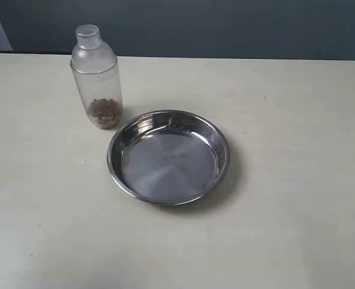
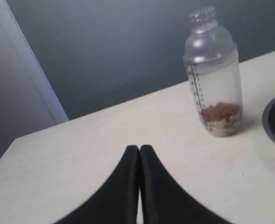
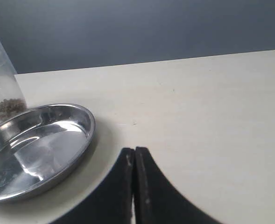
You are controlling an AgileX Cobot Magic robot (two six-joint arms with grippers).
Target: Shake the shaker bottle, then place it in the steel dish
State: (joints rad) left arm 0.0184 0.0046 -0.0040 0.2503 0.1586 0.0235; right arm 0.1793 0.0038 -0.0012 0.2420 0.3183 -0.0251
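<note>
The shaker bottle, frosted clear plastic with brown granules at its bottom, stands upright on the table just beyond the left rim of the steel dish. The dish holds nothing. In the left wrist view the shaker bottle stands well ahead of my left gripper, whose black fingers are pressed together with nothing between them. In the right wrist view my right gripper is likewise shut on nothing, beside the steel dish, and only an edge of the bottle shows. Neither gripper appears in the exterior view.
The pale table ends at a far edge against a dark blue-grey wall. A light panel stands past the table's corner in the left wrist view.
</note>
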